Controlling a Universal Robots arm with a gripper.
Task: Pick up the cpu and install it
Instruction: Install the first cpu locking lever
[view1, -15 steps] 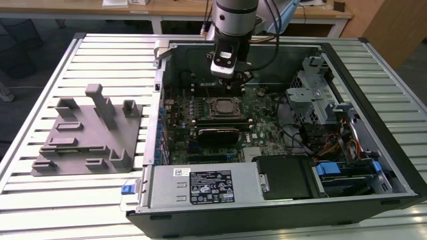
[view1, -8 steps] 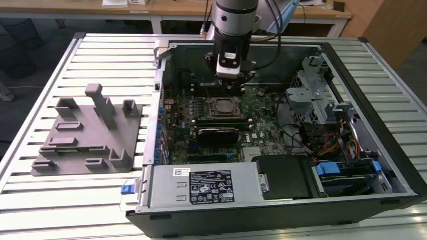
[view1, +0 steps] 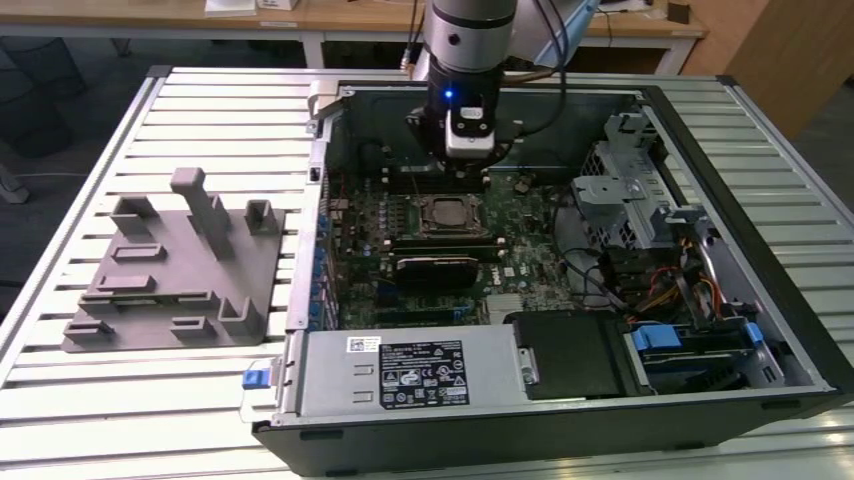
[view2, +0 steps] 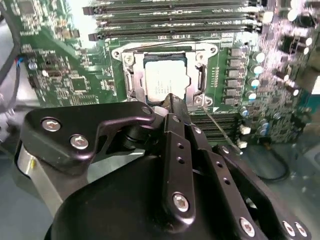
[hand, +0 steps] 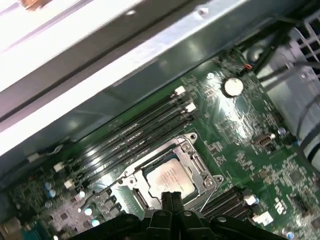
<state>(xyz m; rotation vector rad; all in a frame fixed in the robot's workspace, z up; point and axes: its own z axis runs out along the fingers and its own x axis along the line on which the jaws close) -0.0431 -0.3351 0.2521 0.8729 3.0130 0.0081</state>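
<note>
Across the middle of the exterior view we see the slatted tabletop (view1: 80, 410) carrying an open computer case (view1: 561, 400), with a large grey plastic holder (view1: 174, 265) on the left of the frame and the arm (view1: 467, 40) coming down from the top centre into the case. Inside lies the green motherboard (view1: 534, 225), and the end effector (view1: 461, 175) hangs above it, just up-frame of the socket (view1: 447, 215). In both wrist views the cpu (view2: 165, 77) (hand: 170, 176), pale and square, already sits inside the socket's metal frame (view2: 200, 52), flat on the board, with the memory slots (view2: 170, 22) running alongside one edge. The fingers (view2: 175, 112) (hand: 170, 200) appear pressed together with nothing between them, their joined tip hovering just over the near edge of the chip; we cannot tell whether it touches the lid. We judge that the cpu lies directly beyond and below the fingertips, almost centred on the line the fingers point along. Being square, it offers no long axis, and its sides run parallel to the frame.
</note>
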